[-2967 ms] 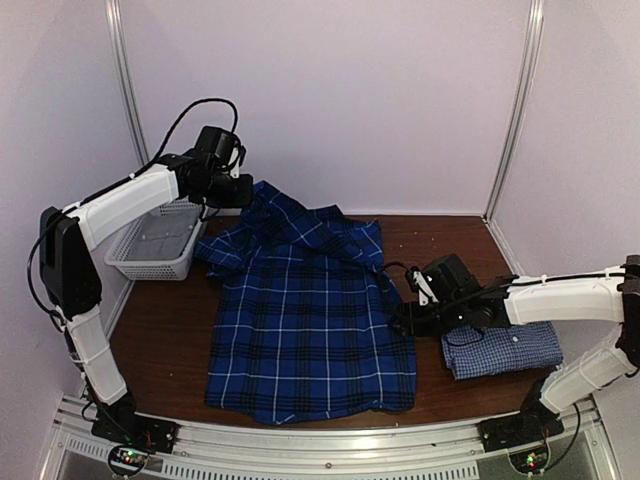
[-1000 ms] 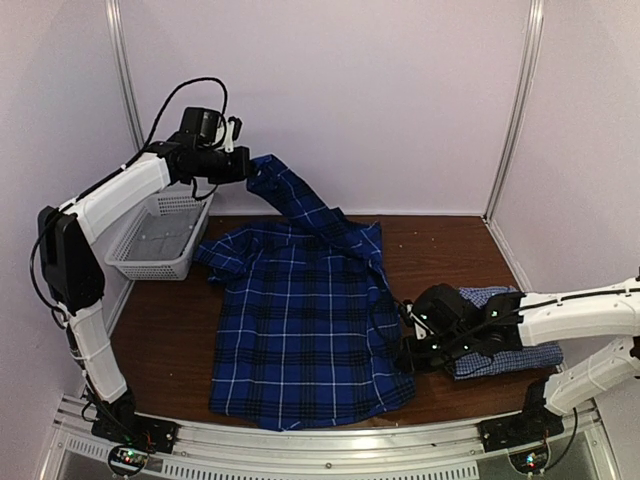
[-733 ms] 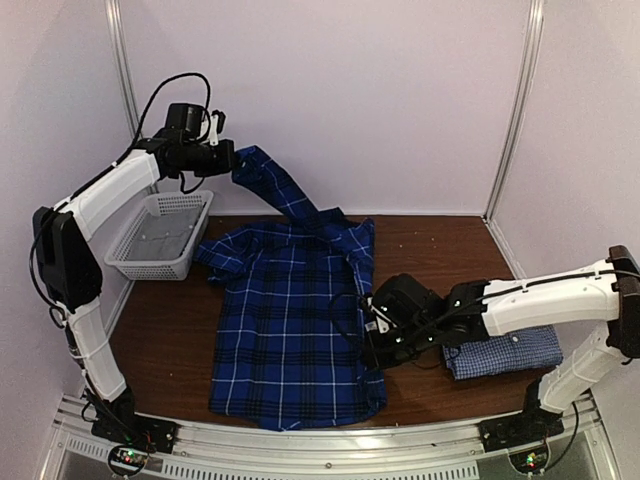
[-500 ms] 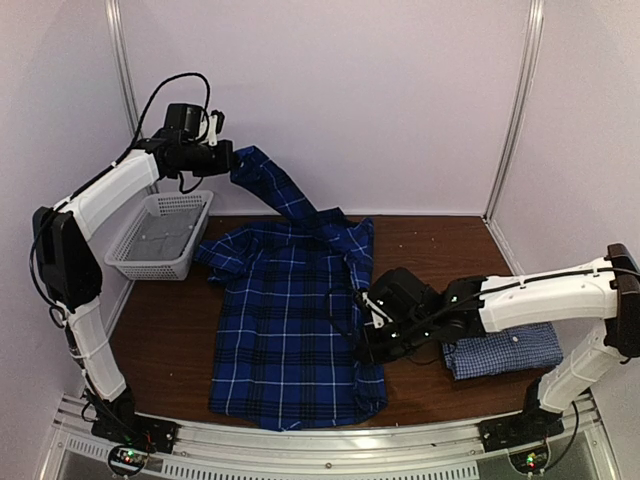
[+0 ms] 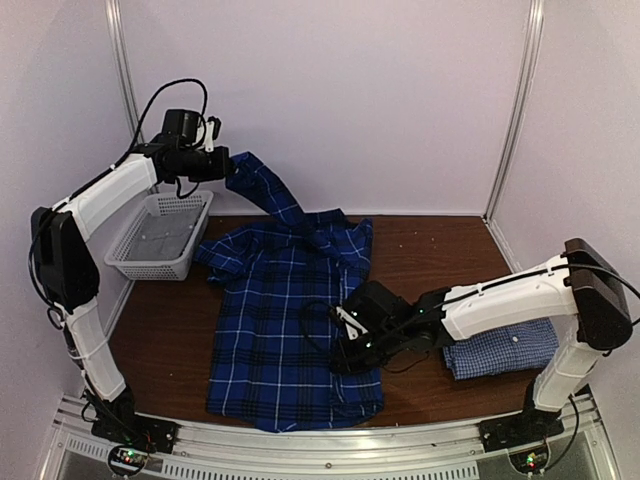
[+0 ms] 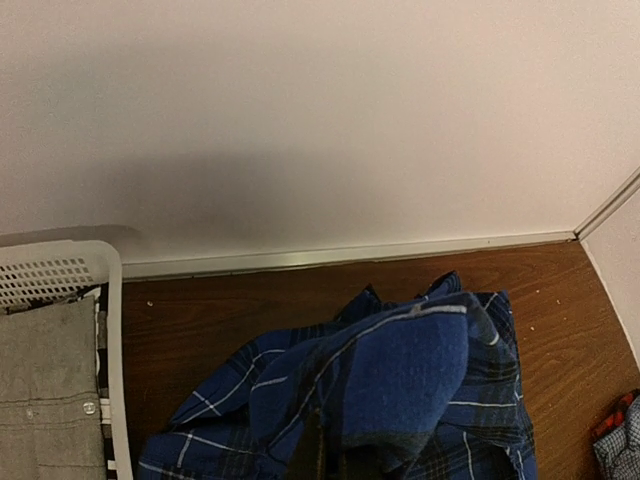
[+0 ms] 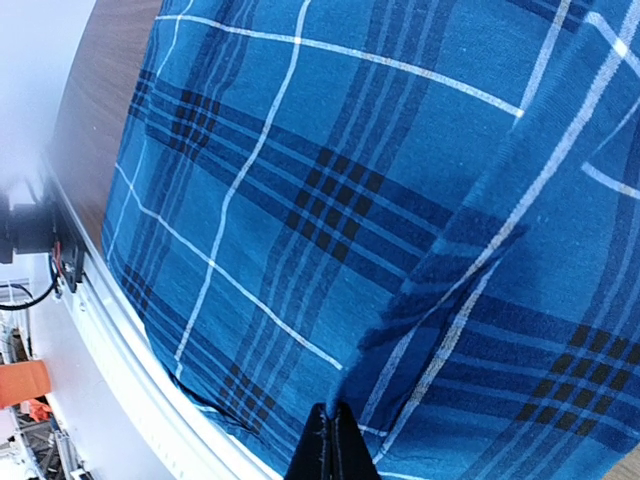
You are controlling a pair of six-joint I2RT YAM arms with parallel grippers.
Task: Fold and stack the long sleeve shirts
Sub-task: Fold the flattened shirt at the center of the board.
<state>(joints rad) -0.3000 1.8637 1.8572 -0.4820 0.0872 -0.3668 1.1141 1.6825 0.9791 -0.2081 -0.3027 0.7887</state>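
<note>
The dark blue plaid shirt (image 5: 285, 330) lies spread on the table, its right side folded over toward the middle. My right gripper (image 5: 343, 358) is low over it, shut on that folded edge; in the right wrist view the fingertips (image 7: 331, 440) pinch a ridge of plaid cloth (image 7: 330, 200). High at the back left, my left gripper (image 5: 218, 165) is shut on a sleeve (image 5: 262, 190) and holds it up taut. In the left wrist view the bunched sleeve (image 6: 420, 370) hides the jaws. The pale check shirt (image 5: 500, 350) lies folded at the right.
A white mesh basket (image 5: 160, 238) stands at the back left under the left arm, with grey cloth (image 6: 45, 390) inside it. The back wall and corner posts close in the table. The metal rail (image 5: 320, 440) runs along the near edge.
My right gripper has dragged the plaid shirt's right edge leftward over its body, narrowing the shirt. My left gripper has lifted the sleeve a little higher and further left.
</note>
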